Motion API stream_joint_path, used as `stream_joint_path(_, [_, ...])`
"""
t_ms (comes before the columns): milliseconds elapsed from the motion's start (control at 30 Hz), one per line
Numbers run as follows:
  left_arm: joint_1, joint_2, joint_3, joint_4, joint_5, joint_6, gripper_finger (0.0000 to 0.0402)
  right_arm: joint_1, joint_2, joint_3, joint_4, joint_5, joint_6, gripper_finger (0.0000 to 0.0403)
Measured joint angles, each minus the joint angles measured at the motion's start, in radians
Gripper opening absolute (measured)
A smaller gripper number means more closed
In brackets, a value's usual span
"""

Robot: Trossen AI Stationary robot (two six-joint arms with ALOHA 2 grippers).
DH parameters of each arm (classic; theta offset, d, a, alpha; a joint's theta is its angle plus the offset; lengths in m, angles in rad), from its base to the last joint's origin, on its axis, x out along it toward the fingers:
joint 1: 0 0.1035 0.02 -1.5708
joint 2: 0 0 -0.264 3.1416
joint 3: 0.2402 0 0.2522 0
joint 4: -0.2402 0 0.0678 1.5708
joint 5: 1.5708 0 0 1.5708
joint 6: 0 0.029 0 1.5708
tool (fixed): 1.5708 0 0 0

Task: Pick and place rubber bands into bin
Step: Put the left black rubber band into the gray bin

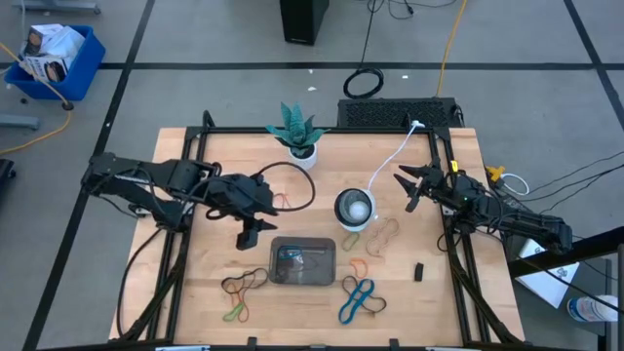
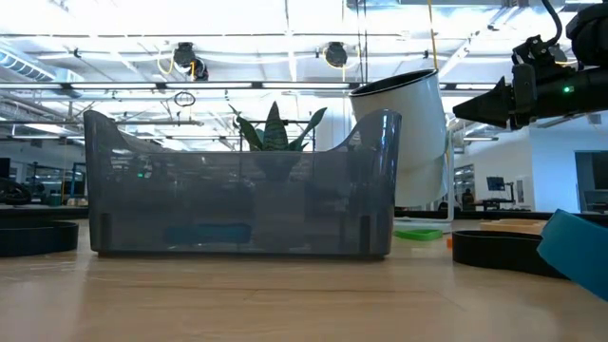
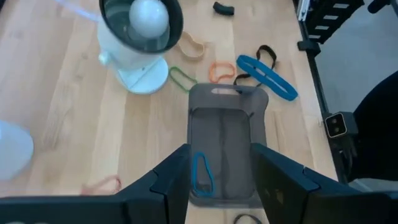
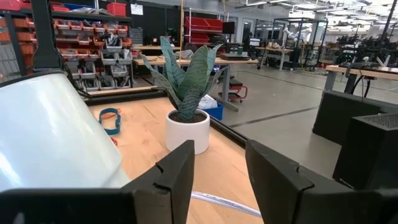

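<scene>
- Left gripper (image 3: 217, 180) above the bin (image 3: 227, 106), jaws apart, empty; blue rubber band (image 3: 202, 173) lies inside the bin, below the gap.
- Right gripper (image 1: 408, 185) at the table's right, jaws parted, empty.
- Other rubber bands (image 1: 359, 297) loose on the table (image 1: 195, 283) around the bin.

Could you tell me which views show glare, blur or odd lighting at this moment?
Low view: bright ceiling lights behind the bin backlight it, and the blue band up close is soft. Left wrist view: the bowl looks slightly smeared. High view: evenly lit, shadows faint.
</scene>
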Motion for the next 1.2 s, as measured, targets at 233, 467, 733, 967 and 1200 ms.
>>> stream_joint_path(233, [-0.057,0.009,0.0,-0.159,-0.03,-0.151,0.0168,0.0,0.0,0.0,0.0,0.0,0.0,0.0141])
stream_joint_path(467, [-0.153,0.058,0.001,-0.256,-0.133,-0.254,0.0168,0.0,0.0,0.0,0.0,0.0,-0.041,0.0141])
stream_joint_path(733, [-0.217,0.188,-0.019,-0.34,-0.12,-0.448,0.0168,0.0,0.006,0.0,0.0,0.0,-0.053,0.0141])
stream_joint_path(967, [-0.25,0.265,-0.122,-0.265,-0.093,-0.568,0.0168,0.0,0.007,0.0,0.0,0.0,-0.06,0.0141])
stream_joint_path(1200, [-0.286,0.265,-0.29,0.022,-0.09,-0.587,0.0168,0.0,0.007,0.0,0.0,0.0,-0.06,0.0141])
